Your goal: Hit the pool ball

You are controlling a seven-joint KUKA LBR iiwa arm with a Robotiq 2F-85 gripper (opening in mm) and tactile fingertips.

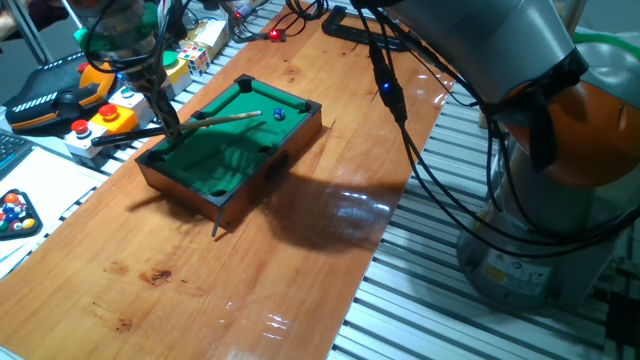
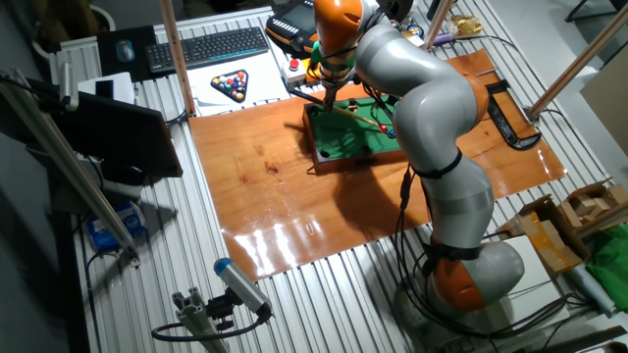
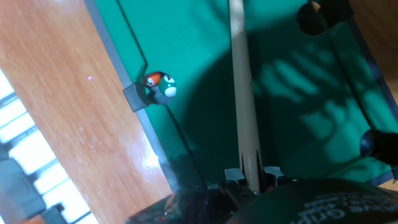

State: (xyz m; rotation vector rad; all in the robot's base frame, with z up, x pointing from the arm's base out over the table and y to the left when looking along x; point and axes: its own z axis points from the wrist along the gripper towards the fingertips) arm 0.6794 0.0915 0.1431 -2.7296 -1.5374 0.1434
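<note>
A miniature green-felt pool table (image 1: 215,165) in a wooden frame sits on the wooden board. The tiny blue pool ball (image 1: 279,114) rests on the felt near the far right corner pocket. My gripper (image 1: 170,130) stands over the table's left end, shut on a thin wooden cue stick (image 1: 225,120). The cue tip lies a short way left of the ball and points at it. In the hand view the cue stick (image 3: 244,93) runs straight ahead over the felt from between my fingertips (image 3: 233,175). The blue ball is out of that view. The other fixed view shows the table (image 2: 343,147) partly hidden by the arm.
Multicoloured balls racked in a black triangle (image 1: 15,212) lie on paper off the board (image 2: 233,86). A box with red buttons (image 1: 100,120) stands behind the table. A small red-and-white ball (image 3: 161,87) sits at a side pocket. Cables (image 1: 400,110) hang over the board.
</note>
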